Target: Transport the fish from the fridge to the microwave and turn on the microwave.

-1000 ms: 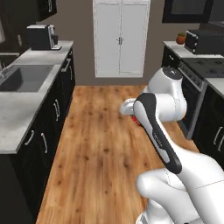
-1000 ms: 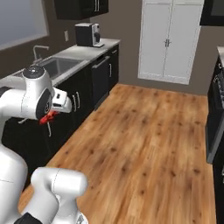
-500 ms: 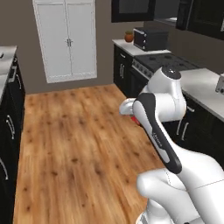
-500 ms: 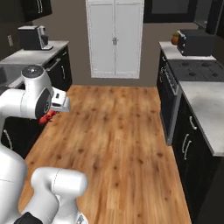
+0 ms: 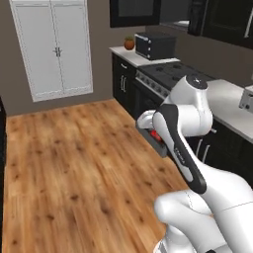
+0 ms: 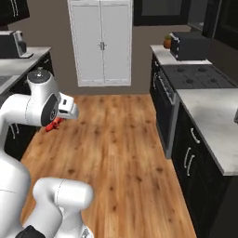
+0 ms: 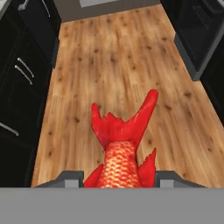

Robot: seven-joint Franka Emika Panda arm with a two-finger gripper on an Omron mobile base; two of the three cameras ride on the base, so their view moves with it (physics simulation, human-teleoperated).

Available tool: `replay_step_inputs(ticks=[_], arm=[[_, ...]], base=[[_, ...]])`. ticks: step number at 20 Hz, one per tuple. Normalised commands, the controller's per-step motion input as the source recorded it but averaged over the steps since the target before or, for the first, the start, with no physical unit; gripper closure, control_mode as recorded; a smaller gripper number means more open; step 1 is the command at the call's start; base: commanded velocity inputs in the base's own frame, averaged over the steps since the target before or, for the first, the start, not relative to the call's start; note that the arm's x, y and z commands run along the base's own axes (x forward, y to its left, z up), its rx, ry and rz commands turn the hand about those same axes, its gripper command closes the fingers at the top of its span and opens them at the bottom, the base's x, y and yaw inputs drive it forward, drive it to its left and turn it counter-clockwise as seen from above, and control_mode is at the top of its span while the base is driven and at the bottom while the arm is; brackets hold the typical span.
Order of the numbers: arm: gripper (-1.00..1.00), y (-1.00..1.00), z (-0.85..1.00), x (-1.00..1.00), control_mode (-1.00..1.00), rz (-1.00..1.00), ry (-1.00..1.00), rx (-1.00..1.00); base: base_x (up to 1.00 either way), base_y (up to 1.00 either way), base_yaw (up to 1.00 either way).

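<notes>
My gripper (image 7: 119,176) is shut on the fish (image 7: 120,146), a small red-orange fish whose forked tail points away from the hand, held over the wooden floor. In the left base view the fish (image 5: 155,134) shows as a red patch in the gripper (image 5: 157,139), in front of the arm's elbow. From the right base camera the fish (image 6: 52,125) hangs below the hand beside the left cabinets. The microwave (image 5: 134,12) is a wide black unit with a dark glass front, high above the stove; it is also at the top of the right base view (image 6: 161,11). The fridge is out of view.
A stove (image 5: 179,73) and black counter cabinets (image 6: 197,158) run along the right. A small black toaster oven (image 5: 154,45) and an orange pot stand on the far counter. White double-door cabinet (image 6: 100,42) at the back. Wooden floor (image 5: 74,163) lies open between the cabinet rows.
The whole picture has shifted: the base has turned right, so the sink counter left view and the stove side came in. The fish stays in the gripper.
</notes>
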Motion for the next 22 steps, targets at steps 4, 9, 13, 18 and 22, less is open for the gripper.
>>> replay_step_inputs(ticks=[4,9,13,18,22], arm=[[1.00,0.00,0.00,0.00,1.00,0.00,0.00,0.00],[1.00,0.00,0.00,0.00,1.00,0.00,0.00,0.00],[1.00,0.00,0.00,0.00,1.00,0.00,0.00,0.00],[1.00,0.00,0.00,0.00,1.00,0.00,0.00,0.00],[1.00,0.00,0.00,0.00,1.00,0.00,0.00,0.00]], base=[[0.73,0.11,-0.14],[0.77,0.06,-0.14],[0.82,0.03,-0.12],[0.83,0.02,-0.11],[0.83,0.00,-0.10]])
